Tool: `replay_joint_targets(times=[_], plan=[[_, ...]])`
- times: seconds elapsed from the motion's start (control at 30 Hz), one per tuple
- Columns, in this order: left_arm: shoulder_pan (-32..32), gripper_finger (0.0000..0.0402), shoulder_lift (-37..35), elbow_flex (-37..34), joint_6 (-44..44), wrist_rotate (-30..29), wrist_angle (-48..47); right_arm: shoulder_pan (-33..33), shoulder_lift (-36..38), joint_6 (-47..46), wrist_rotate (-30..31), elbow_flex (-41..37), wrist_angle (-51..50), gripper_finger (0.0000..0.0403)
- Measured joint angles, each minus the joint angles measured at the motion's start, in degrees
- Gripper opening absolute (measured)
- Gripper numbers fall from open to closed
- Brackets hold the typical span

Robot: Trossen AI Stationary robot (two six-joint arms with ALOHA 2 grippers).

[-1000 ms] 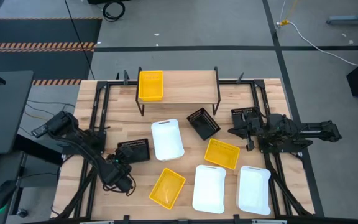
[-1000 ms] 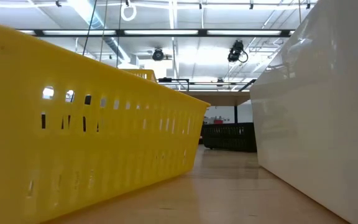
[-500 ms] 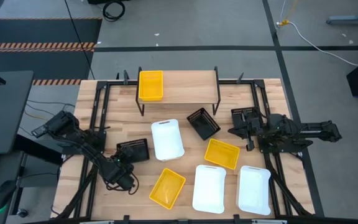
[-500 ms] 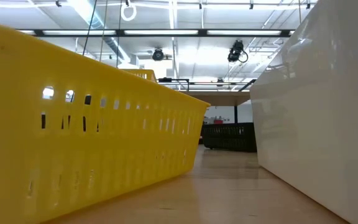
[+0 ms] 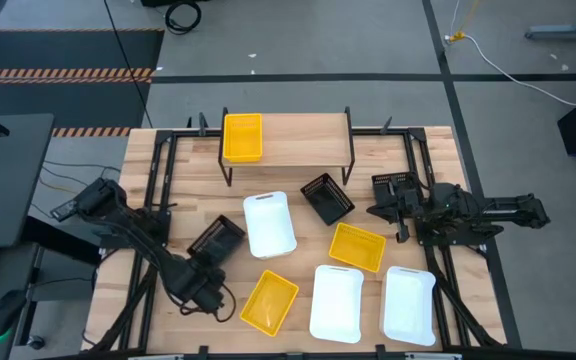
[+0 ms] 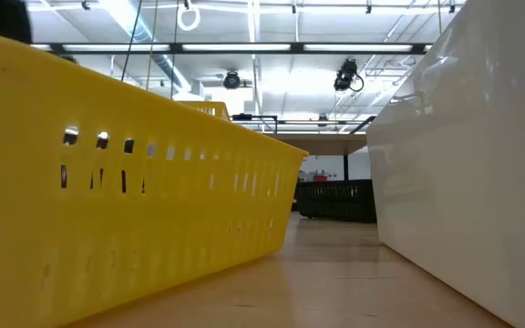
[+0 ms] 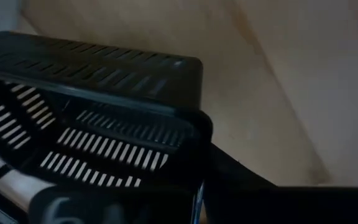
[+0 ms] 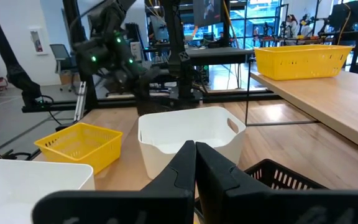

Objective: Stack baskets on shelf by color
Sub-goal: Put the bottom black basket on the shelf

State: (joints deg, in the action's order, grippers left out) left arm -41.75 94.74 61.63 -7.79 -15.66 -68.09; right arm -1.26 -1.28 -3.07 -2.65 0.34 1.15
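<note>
Left gripper (image 5: 206, 262) grips the rim of a black basket (image 5: 218, 239), which sits tilted just left of the white basket (image 5: 269, 224) in front of the shelf (image 5: 298, 140). Left wrist view shows that slotted black basket filling the left half of the frame over bare tabletop; fingers mostly hidden behind it. Right gripper (image 5: 400, 212) waits well right of the shelf, its fingers (image 8: 229, 177) pressed together, holding nothing.

No readable writing or labels anywhere.

Counts from the high view: three yellow baskets, one on the shelf's left end (image 5: 242, 136), one (image 5: 356, 247) and another (image 5: 269, 301) on the table in front of the shelf. Three white baskets: the one by the shelf plus two side by side farther out (image 5: 336, 303) (image 5: 409, 305). Three black baskets: the gripped one, a second (image 5: 327, 198) just in front of the shelf's right front leg, and a third under the right gripper.

Low view shows only a yellow wall (image 6: 126, 182) and white wall (image 6: 463, 155) close up, with a black basket (image 6: 335, 200) far between them; a dark part of the left gripper shows at the top left. Right wrist view shows the left arm across the table and the shelf's yellow basket (image 8: 300, 61) from the side.
</note>
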Motion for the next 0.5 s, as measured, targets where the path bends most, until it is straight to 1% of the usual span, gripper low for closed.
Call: replay_joint_targets(times=[0.1,0.2,0.3,0.5], plan=[[1.37,0.0008,0.02,4.54,-1.99,-0.07,-2.82,0.0,0.0,-0.24,0.02,-0.01,0.0,0.0013],[2.91,0.0013,0.02,9.39,-2.05,-0.83,-5.91,0.01,0.0,-0.26,0.02,-0.01,0.0,0.0013],[4.64,0.0016,0.0,14.15,-0.74,-3.56,-7.13,0.01,0.0,-0.26,0.02,-0.01,0.0,0.0013],[10.03,0.0007,0.0,21.87,4.14,-9.01,-6.57,0.0,0.0,-0.39,0.02,-0.01,0.0,0.0013]])
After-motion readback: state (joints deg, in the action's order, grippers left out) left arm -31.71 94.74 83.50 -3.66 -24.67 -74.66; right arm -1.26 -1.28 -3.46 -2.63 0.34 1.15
